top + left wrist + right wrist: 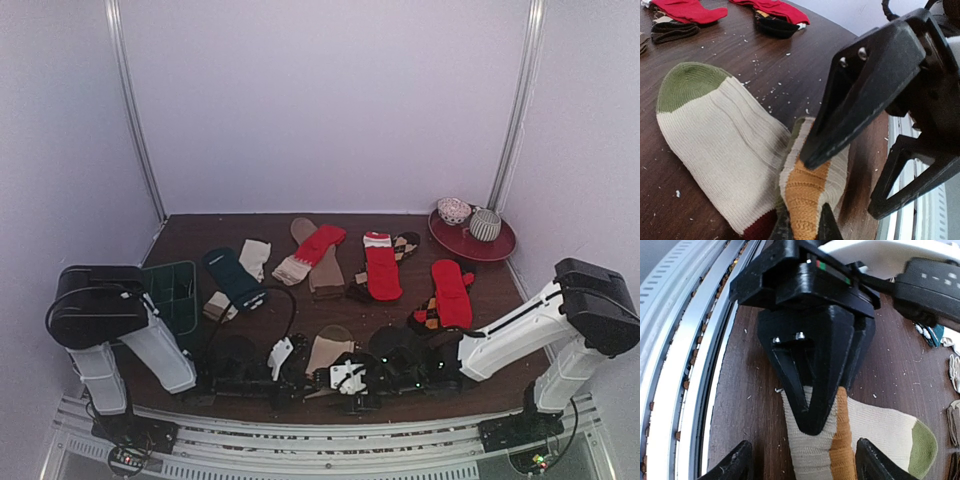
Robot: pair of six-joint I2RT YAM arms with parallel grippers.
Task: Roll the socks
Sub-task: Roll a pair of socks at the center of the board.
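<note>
A cream sock (715, 135) with an olive toe and an orange heel patch lies near the table's front edge (328, 350). My left gripper (802, 222) is shut on the sock's folded orange-and-cream part, which is lifted into a ridge. My right gripper (804, 452) stands open, its fingers (737, 465) well apart on either side of the same sock (880, 430). The two grippers face each other closely over the sock, the left gripper (283, 358) to the left of the right gripper (348, 378). Several more socks lie spread across the table's middle: red (383, 268), dark teal (234, 277), tan (325, 265).
A dark green gridded tray (172, 290) stands at the left. A red plate (500, 247) at the back right holds two rolled sock balls (485, 224). Another red sock (452, 292) lies over an argyle one (428, 313). The metal rail (685, 365) runs along the near edge.
</note>
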